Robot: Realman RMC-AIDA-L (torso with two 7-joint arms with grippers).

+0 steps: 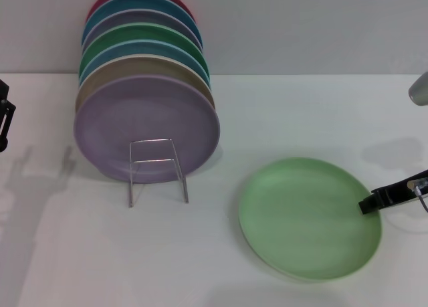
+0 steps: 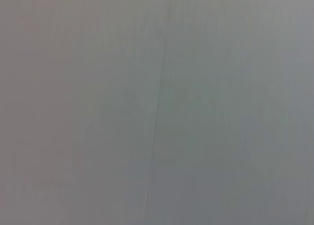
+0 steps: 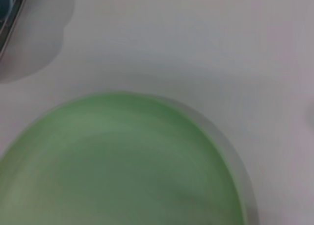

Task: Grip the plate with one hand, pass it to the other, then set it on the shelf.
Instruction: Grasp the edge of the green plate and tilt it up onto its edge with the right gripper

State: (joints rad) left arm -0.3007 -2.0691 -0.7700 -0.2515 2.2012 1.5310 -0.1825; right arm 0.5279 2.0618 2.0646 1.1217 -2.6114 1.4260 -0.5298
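The light pastel-green plate (image 1: 309, 217) lies on the white table at the front right. It fills the lower part of the right wrist view (image 3: 117, 166). My right gripper (image 1: 372, 201) reaches in from the right edge, and its dark tip is at the plate's right rim. The wire shelf (image 1: 158, 169) stands at the left centre, its small loop front facing me. My left gripper (image 1: 4, 116) is at the far left edge, away from the plate. The left wrist view shows only a plain grey surface.
Several plates stand on edge in the shelf, with a lilac plate (image 1: 146, 128) in front and beige, blue, darker green and red ones behind. A grey wall rises behind the table (image 1: 301, 113).
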